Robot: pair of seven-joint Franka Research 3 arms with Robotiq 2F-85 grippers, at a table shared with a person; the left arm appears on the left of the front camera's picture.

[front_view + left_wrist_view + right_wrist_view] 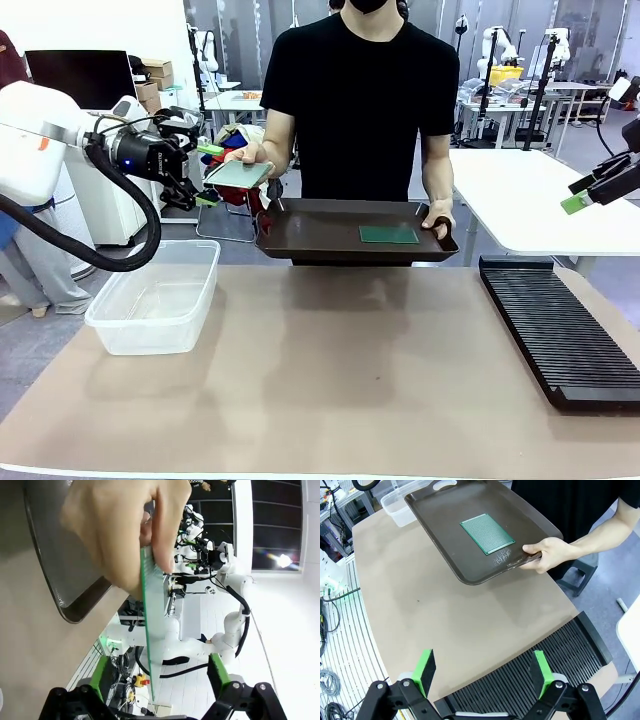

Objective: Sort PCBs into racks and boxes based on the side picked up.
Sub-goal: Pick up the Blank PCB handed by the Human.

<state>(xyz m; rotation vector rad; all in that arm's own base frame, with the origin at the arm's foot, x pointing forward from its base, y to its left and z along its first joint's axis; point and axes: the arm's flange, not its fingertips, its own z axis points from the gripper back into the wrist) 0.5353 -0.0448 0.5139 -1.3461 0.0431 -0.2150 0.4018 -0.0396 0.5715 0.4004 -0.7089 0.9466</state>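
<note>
Green PCB [151,630] in hand [115,525] | left gripper [160,674] wide open around it

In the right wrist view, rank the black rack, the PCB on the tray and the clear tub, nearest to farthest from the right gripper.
1. Black rack, at the bottom, by the right gripper.
2. PCB, mid-picture on the held tray.
3. Clear tub, top-left, beyond the tray.

PCB [154,630] – upper end behind person's hand [115,525]
</note>
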